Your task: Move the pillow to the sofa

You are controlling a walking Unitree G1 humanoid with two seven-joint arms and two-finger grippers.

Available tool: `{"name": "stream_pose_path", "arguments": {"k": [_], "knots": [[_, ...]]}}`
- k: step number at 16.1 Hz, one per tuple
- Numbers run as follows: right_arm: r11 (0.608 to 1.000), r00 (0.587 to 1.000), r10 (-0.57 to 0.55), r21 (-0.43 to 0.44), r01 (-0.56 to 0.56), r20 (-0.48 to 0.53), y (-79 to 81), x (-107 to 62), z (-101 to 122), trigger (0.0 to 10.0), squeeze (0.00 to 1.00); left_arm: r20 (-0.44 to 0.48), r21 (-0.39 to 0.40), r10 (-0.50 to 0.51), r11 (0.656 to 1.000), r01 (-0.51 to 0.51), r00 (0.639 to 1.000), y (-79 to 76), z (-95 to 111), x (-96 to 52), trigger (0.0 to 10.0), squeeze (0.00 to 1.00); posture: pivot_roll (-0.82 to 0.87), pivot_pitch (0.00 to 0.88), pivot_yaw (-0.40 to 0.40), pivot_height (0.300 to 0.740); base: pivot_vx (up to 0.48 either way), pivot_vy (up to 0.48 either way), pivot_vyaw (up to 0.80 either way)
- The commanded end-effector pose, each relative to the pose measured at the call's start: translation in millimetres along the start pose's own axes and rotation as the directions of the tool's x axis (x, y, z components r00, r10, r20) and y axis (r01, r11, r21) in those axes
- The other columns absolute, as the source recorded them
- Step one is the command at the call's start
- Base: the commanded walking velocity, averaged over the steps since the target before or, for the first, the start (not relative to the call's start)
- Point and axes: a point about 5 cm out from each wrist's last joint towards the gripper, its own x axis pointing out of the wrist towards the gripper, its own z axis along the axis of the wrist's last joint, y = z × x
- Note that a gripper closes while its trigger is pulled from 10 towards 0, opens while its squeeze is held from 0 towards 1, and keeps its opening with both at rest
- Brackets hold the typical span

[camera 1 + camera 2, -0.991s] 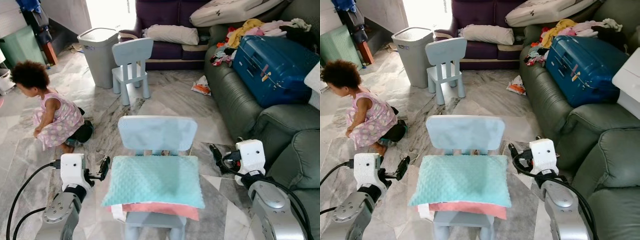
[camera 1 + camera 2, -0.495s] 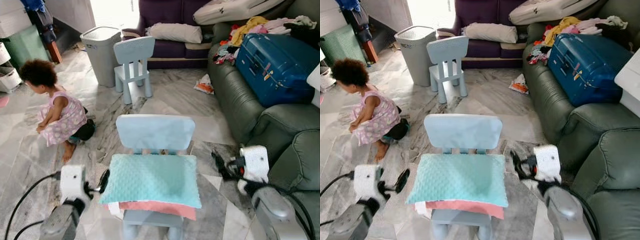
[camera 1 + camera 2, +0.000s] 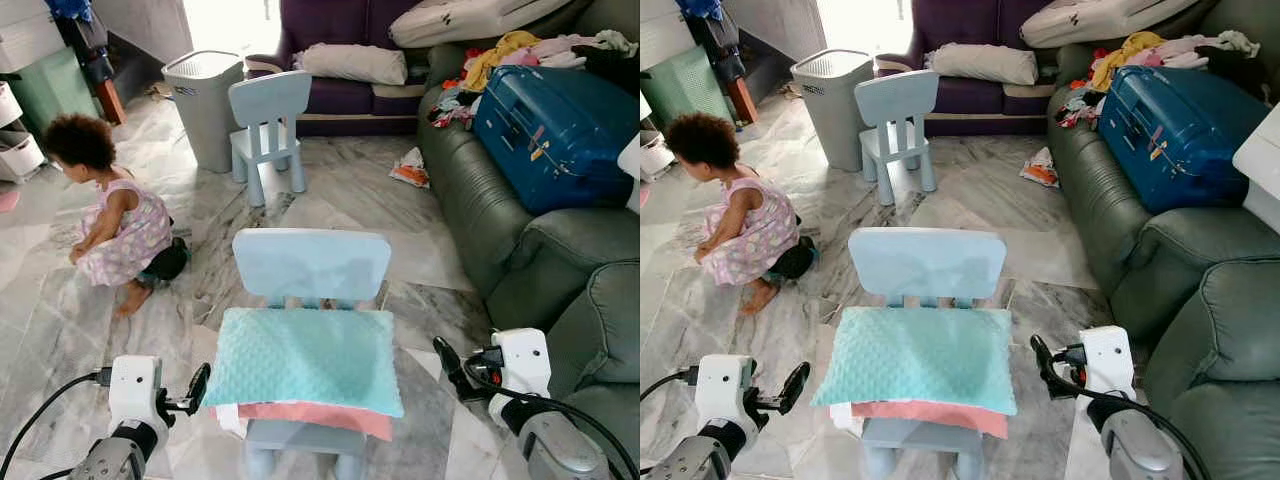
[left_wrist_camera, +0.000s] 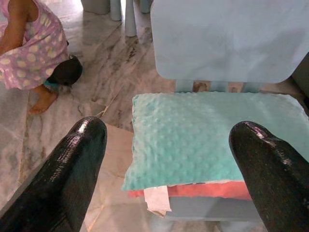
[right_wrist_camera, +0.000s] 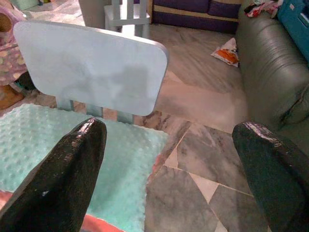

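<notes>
Since the earlier frame both arms had sunk lower beside the small pale-blue plastic chair [image 3: 310, 268]. The mint dotted pillow with a coral underside [image 3: 305, 362] lay flat on its seat. The left gripper [image 3: 198, 386] was at 9 o'clock of the pillow, the right gripper [image 3: 448, 364] at 3 o'clock, both spread wide and holding nothing. The dark green leather sofa [image 3: 500, 225] stood at 2 o'clock.
</notes>
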Motion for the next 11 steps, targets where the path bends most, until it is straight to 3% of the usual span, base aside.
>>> {"name": "stream_pose_path", "arguments": {"k": [1, 4, 11], "knots": [[1.000, 1.000, -0.001, -0.009, 0.001, 0.019, -2.8, -0.1, 4, 10.0, 0.00, -0.006, 0.025, -0.004, 1.000, 0.004, 1.000, 2.5, -1, 1.5, 10.0, 0.00, -0.10, 0.000, 0.010, 0.740, 0.000, 0.000, 0.00], [1.000, 1.000, 0.009, -0.017, -0.009, 0.022, -0.6, 0.9, 6, 10.0, 0.00, -0.006, 0.025, -0.001, 1.000, 0.001, 1.000, 5.0, -3, 2.5, 10.0, 0.00, -0.10, 0.000, 0.008, 0.736, 0.000, 0.000, 0.00], [0.999, 0.999, 0.030, -0.033, -0.029, 0.041, 6.4, 2.0, 16, 10.0, 0.00, 0.002, 0.017, 0.003, 1.000, -0.003, 1.000, 2.8, -2, 2.0, 10.0, 0.00, -0.11, 0.000, 0.000, 0.656, 0.000, 0.000, 0.00]]}}
